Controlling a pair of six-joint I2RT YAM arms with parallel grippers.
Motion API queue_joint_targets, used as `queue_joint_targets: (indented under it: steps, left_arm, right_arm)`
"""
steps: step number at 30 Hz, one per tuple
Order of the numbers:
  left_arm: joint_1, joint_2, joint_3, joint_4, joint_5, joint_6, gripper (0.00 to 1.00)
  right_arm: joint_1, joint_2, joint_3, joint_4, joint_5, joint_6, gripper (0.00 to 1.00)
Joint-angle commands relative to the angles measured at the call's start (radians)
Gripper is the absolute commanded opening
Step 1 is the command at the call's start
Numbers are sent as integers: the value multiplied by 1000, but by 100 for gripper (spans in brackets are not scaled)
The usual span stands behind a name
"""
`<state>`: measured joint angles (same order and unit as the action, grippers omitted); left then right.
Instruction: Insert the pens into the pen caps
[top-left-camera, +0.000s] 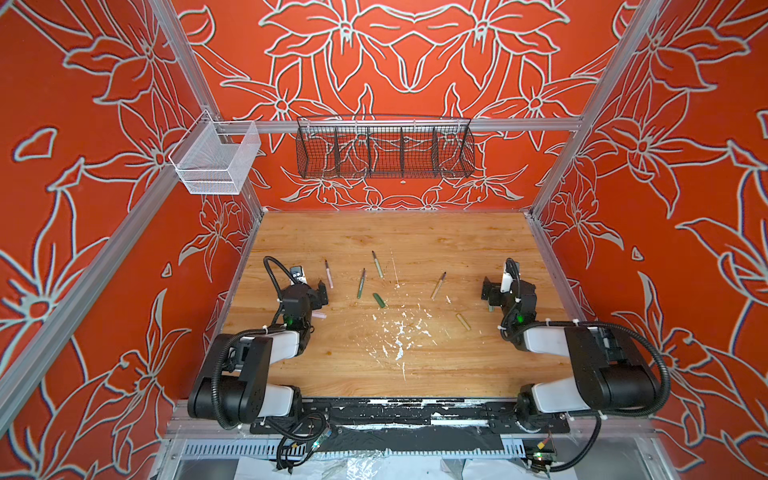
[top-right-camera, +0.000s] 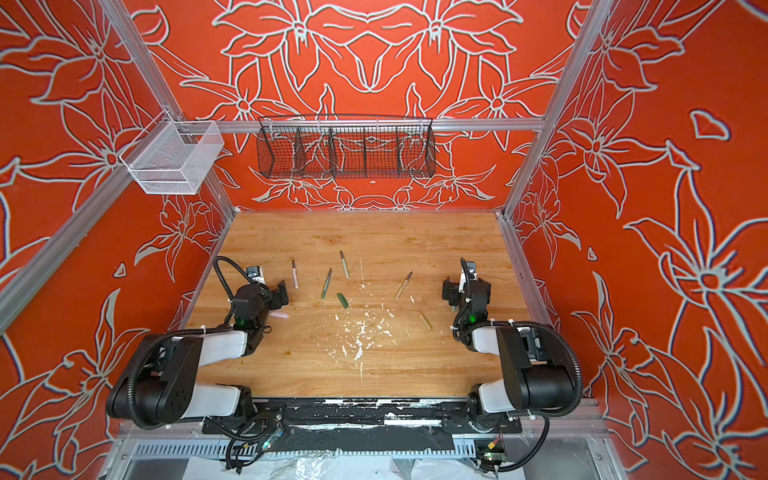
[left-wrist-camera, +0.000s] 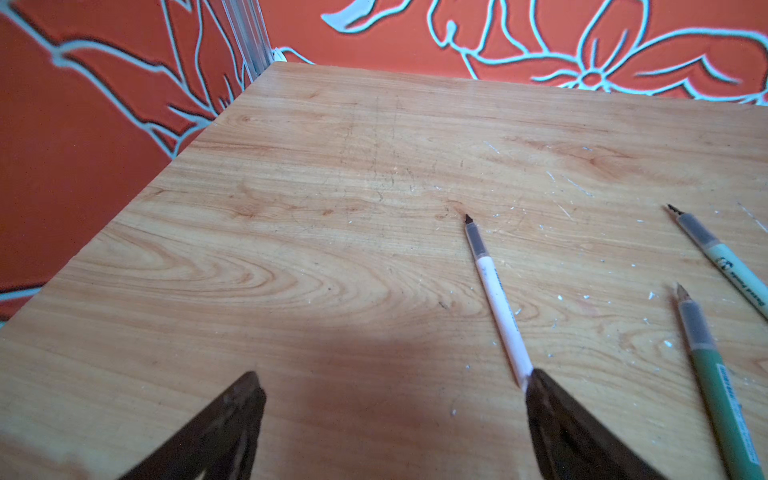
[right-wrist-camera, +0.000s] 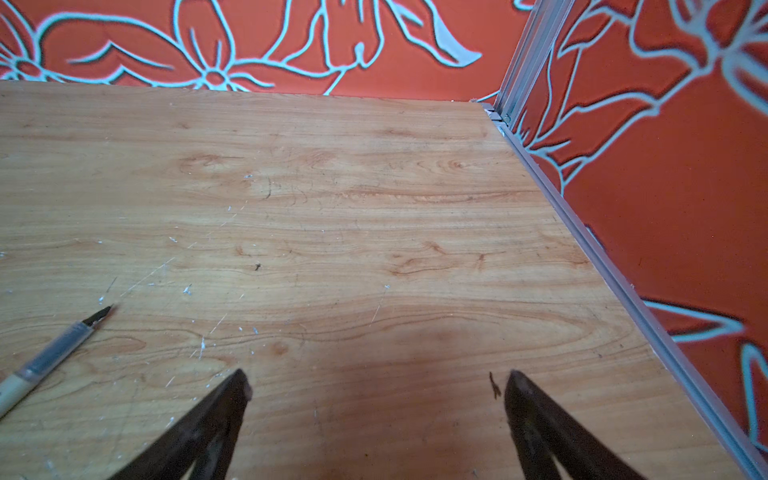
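While both pincers hang spread and empty above the table (left-wrist-camera: 291, 187) | left pincer (left-wrist-camera: 392, 378): pink pen (left-wrist-camera: 496, 299) just beside one fingertip, tail end nearest, long axis running away toward the back wall (left-wrist-camera: 415, 33) | pink cap (top-left-camera: 320, 316) half hidden under the left arm (top-left-camera: 282, 340) | right pincer (right-wrist-camera: 378, 376): well apart, only the tan pen (right-wrist-camera: 54, 353) near | left arm likeliest to reach.

Light wooden tabletop (top-left-camera: 395, 237), grain running side to side, speckled around the middle and toward the front with white paint flecks (top-left-camera: 399, 332). Enclosed on three sides by orange-red walls (top-left-camera: 395, 62) patterned with pale outlined flowers. Hanging from the aluminium rail (top-left-camera: 519, 123) across the back wall, a black wire basket (top-left-camera: 384, 149) split by dividers. Fixed at the left corner, a white mesh basket (top-left-camera: 216, 162).
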<state>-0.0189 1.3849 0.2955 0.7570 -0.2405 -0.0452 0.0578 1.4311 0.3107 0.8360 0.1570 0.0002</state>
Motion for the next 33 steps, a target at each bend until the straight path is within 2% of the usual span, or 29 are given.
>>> queue_joint_targets:
  steps: [1,16,17,19,21,24,26,27,28,29,30,31,33]
  left_arm:
    - [2,9,9,13,7,2,96]
    - [2,5,5,25,3,5,96]
    - [-1,-10,16,0,-9,5,96]
    - [-3,-108,85,-201,8,11,96]
    - [-3,-198,172,-372,-1,10,96]
    - [-3,-311,297,-553,16,-36,96]
    - [-3,-364,405,-688,-6,-145,96]
    - [-3,-387,476,-805,-35,-245,96]
    - [-2,-407,544,-939,-65,-348,96]
    - [3,-438,614,-1039,-68,-398,96]
    - [6,-454,647,-1061,-33,-366,96]
    - [7,-475,659,-1069,-23,-387,96]
    - [28,-517,649,-1018,78,-435,96]
  right_arm:
    - [-2,0,-5,23,14,3,97]
    - [-2,0,-3,19,18,10,97]
    - [-3,-2,-5,19,18,9,97]
    - [-1,-10,-4,29,54,16,97]
    - [1,-93,69,-190,126,41,97]
    - [4,-200,262,-553,180,77,97]
    - [4,-251,412,-823,199,191,97]
    - [1,-264,490,-968,197,269,97]
    - [0,-271,550,-1047,180,310,97]
    - [-2,-282,591,-1119,169,382,97]
    - [-4,-297,600,-1154,164,458,98]
    - [-14,-312,599,-1165,113,506,96]
    - [-24,-333,609,-1180,-15,500,83]
